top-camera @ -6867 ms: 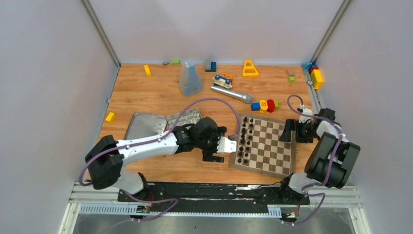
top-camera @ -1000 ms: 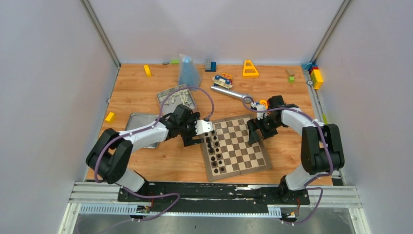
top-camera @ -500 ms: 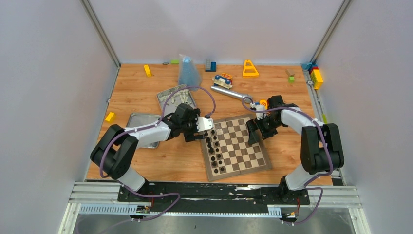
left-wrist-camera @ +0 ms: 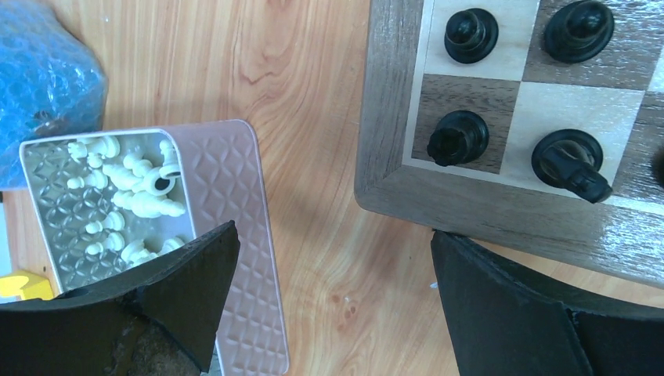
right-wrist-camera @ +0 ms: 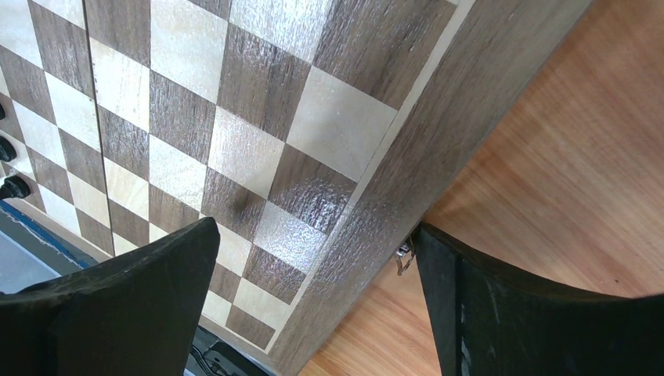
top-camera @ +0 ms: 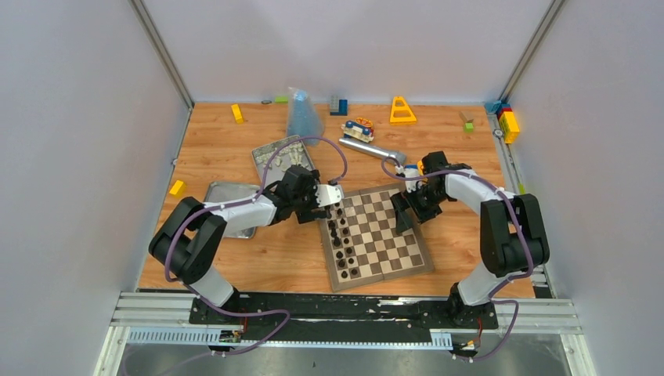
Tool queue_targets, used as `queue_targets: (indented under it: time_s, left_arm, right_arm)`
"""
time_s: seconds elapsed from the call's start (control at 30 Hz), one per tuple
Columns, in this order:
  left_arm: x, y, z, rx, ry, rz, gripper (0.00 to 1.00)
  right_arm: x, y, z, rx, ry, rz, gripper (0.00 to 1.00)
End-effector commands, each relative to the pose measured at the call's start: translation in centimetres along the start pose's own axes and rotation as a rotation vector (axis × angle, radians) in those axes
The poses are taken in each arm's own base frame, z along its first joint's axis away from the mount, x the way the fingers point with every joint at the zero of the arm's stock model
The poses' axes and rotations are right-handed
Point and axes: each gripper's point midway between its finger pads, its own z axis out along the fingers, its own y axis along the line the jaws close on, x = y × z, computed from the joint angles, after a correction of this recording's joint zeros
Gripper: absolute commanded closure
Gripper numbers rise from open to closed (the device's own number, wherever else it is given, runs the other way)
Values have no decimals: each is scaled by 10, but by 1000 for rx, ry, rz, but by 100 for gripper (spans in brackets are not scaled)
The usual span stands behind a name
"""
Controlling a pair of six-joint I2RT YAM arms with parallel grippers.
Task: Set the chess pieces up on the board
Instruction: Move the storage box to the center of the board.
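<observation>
Holding both claws spread at opposite edges of the board (top-camera: pixel 387 231).
I see my left gripper (left-wrist-camera: pixel 333 243) empty, between board corner and the metal tin (left-wrist-camera: pixel 55 207); the cream chess pieces (left-wrist-camera: pixel 145 196) lie heaped inside it. My right gripper (right-wrist-camera: pixel 313 235) straddles the board's border. Black pieces (left-wrist-camera: pixel 470 35) occupy two files. The lid (top-camera: pixel 227 205) lies apart.

Chess pieces (top-camera: pixel 291 155) too small to tell apart; board (left-wrist-camera: pixel 389 117) cropped.

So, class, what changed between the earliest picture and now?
The brown wooden chessboard slid left and turned; the metal tin of white chess pieces shifted farther back. The left claw and right claw, both open, followed it. Black pieces remain aboard; the flat metal lid stayed.
</observation>
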Motion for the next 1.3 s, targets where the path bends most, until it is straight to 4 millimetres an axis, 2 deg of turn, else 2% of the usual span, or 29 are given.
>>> queue_targets:
  time_s: [0.0,0.3,0.67,1.03,1.27]
  left_arm:
    - [-7,14,3,-66,-17,-26,0]
    - [10,29,2,-142,45,-40,0]
    - [34,48,-12,-186,75,-94,0]
    - [57,54,-22,-211,107,-130,0]
    - [65,58,-22,-227,124,-149,0]
  right_arm:
    - [15,26,28,-132,74,24,2]
    - [5,41,34,-162,80,10,1]
    - [-2,51,42,-169,90,2,0]
    - [-4,65,48,-201,100,-12,0]
    - [-5,71,51,-215,108,-20,0]
